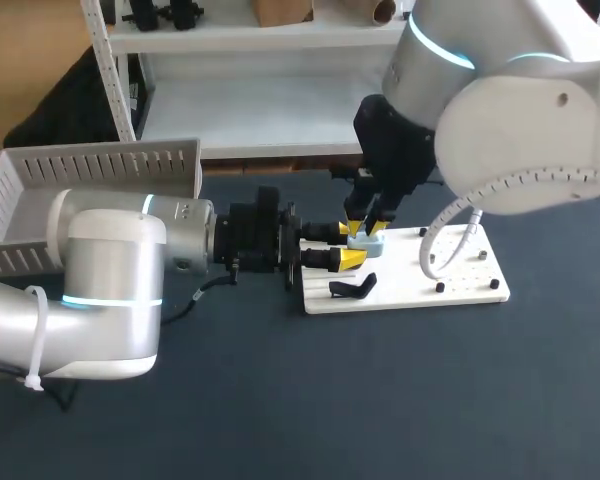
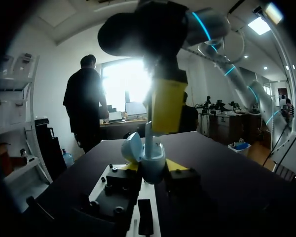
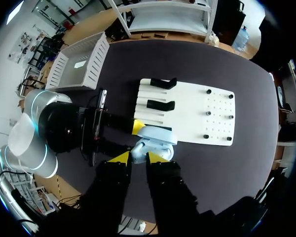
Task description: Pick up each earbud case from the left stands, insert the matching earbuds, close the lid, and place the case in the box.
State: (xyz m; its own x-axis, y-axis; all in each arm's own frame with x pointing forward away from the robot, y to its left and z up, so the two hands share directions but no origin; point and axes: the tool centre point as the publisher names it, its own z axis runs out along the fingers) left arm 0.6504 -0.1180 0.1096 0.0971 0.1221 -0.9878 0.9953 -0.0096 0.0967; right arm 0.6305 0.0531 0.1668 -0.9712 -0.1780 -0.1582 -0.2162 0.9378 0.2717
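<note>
- Dark tabletop (image 1: 430, 400) lay under both arms. A white board (image 1: 460, 272) dotted with small black pegs (image 1: 440, 287) sat near its middle, and a white slotted box (image 1: 100, 165) stood at the far left, well apart from the board.
- You had the left gripper (image 1: 354, 246) reaching in level from the left, with its yellow tips over the board's left end.
- Its fingers were closed partway onto the pale blue earbud case (image 1: 368, 241), one yellow tip against each side. So the case was held over that end of the board, between the tips.
- In the left wrist view you could see the lid (image 2: 131, 147) standing open, tilted up to one side of the case body.
- You had the right gripper (image 1: 368, 220) coming down from the upper right, pointing straight down right over the open case and very close to it.
- A thin pale stem (image 2: 149, 137) showed between that gripper and the case. You could not tell what the stem was, but the right gripper was clamped on something.
- One black stand (image 3: 161, 105) sat on the board just beside the case, and a second black stand (image 3: 161, 83) sat further along the same end. The two stood apart from each other.
</note>
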